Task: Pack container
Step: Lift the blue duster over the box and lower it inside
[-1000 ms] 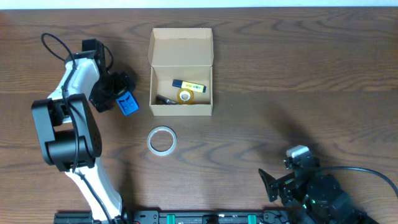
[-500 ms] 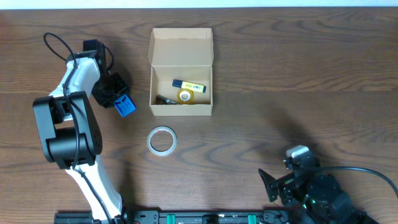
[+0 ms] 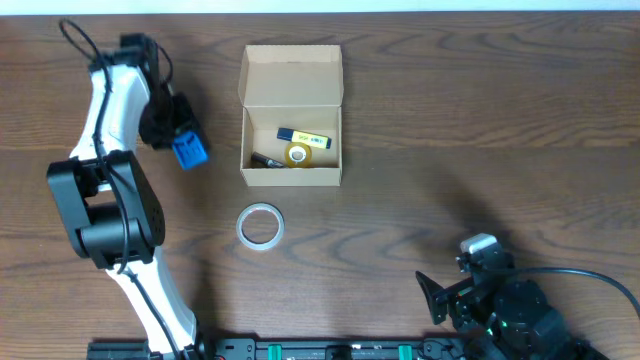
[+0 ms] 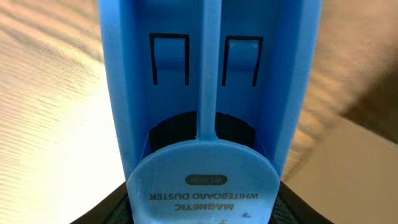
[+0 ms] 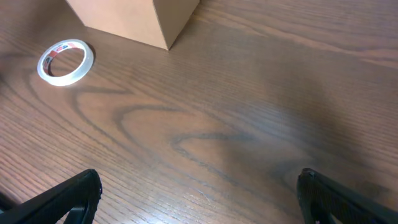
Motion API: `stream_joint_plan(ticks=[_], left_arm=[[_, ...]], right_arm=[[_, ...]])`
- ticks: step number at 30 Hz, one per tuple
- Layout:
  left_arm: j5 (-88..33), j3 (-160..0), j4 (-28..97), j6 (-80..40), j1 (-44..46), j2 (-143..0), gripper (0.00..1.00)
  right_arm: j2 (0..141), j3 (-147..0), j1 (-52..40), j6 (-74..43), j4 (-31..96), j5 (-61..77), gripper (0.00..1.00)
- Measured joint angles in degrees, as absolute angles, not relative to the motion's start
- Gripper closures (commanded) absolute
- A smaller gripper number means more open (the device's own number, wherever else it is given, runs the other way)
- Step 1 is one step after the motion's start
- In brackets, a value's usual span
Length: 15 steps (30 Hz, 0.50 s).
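Left fingers clenched on blue duster; open container lies just left of worktop's middle. Right fingers released, farther.

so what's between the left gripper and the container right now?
Nothing but bare table, seen overhead: the left gripper, shut on a blue duster, sits left of the container with open wood between.

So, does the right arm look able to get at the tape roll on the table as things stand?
Probably yes: the right gripper is open and empty, and only bare table lies between it and the tape roll.
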<state>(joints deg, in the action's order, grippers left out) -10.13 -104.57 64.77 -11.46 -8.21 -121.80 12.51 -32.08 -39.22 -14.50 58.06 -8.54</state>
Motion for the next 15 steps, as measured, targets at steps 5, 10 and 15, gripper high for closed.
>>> stream_joint_plan(ticks=[5,10,15], left_arm=[[-10.1,-112.3,70.6,-2.7,-6.1,-120.4,0.64],[-10.2,-115.9,72.2,6.6,-0.9,-117.4,0.65],[-10.9,-116.2,72.7,16.8,7.3,-115.2,0.65]], right_arm=[[12.5,-32.1,-39.2,-14.5,58.1,-8.5,0.01],[12.5,-32.1,-39.2,-14.5,58.1,-8.5,0.01],[12.5,-32.1,-39.2,-14.5,58.1,-8.5,0.01]])
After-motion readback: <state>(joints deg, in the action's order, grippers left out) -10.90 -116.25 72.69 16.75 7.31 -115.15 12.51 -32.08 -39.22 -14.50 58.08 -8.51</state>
